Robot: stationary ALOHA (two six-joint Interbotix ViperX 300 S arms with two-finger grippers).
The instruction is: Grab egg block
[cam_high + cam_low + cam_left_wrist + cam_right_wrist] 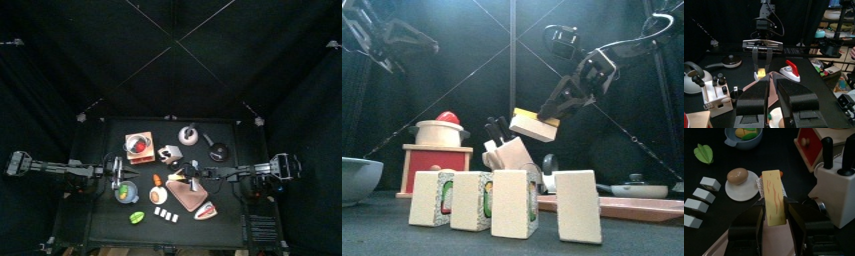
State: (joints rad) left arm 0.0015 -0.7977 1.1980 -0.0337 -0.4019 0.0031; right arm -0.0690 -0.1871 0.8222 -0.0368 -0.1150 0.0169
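Two arms on the table, and only the right gripper (774, 210) is busy, its jaws clamped on the lower end of a pale yellow block (773, 195) stuck to a white block with a speckled printed face — butter or cheese by the look of it, not an egg! In the front view that same block (536, 125) hangs tilted in the air at centre frame, clear of the knife block (508, 152) just below it. The egg — a whole brown one on a white plate — sits on the black table at centre-left of the right wrist view, just beside the held block's edge and apparently untouched. To its left runs a diagonal row of small white blocks (700, 201), with a green leaf (704, 153) at upper left and a bowl of toy food (745, 134) along the top edge. The left gripper (769, 95) hovers with its jaws spread a little on nothing, low in its own view, facing the right arm (764, 35) across the table. Here's the danger, as I read it: the claw is full, so reaching for the egg now means dropping the yellow block first, and a careless release could land it on the egg or knock the knife block (841, 183) alongside. That rounded egg has sides to pinch, though the fingers may slide off.
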